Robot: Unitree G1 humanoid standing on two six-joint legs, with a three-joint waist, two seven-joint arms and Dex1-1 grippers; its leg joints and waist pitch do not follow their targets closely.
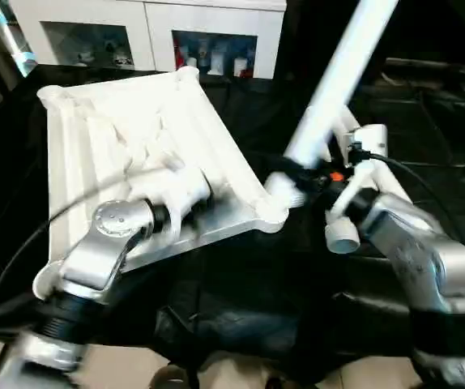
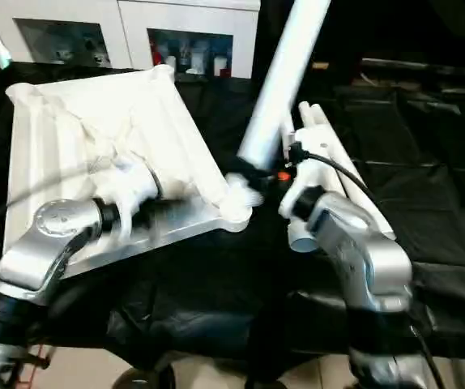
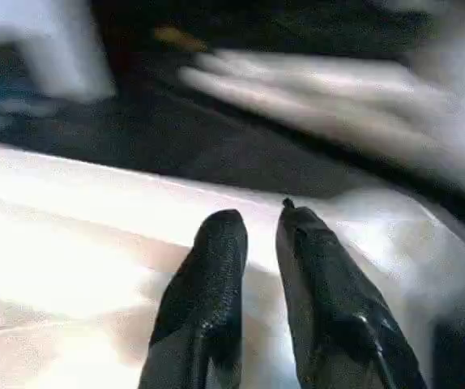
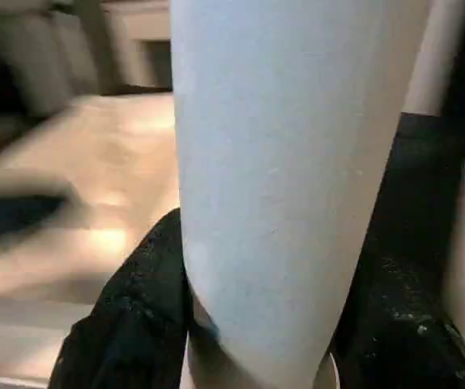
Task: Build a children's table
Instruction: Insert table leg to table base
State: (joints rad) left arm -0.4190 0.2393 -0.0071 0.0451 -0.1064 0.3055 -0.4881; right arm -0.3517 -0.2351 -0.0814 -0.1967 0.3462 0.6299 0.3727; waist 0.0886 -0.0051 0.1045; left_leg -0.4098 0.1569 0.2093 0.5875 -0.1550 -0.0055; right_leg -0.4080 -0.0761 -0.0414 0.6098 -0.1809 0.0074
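The white tabletop (image 1: 119,138) lies ribbed side up on the black-draped work table, one corner socket (image 1: 271,212) pointing toward my right arm. My right gripper (image 1: 304,173) is shut on a white tapered leg (image 1: 338,73) that slants up and to the right. Its black fingers (image 4: 139,316) clamp both sides of the tube. The leg's lower end hangs just above or at that corner socket; I cannot tell whether they touch. My left arm (image 1: 115,235) reaches over the tabletop's near edge. My left gripper (image 3: 257,223) is slightly open, its tips against the white plastic.
More white legs (image 2: 330,154) lie side by side on the black cloth (image 1: 241,308) under my right forearm, one open tube end (image 1: 342,235) facing me. A white cabinet (image 1: 147,32) with glass doors stands behind the table. The table's front edge is close below my arms.
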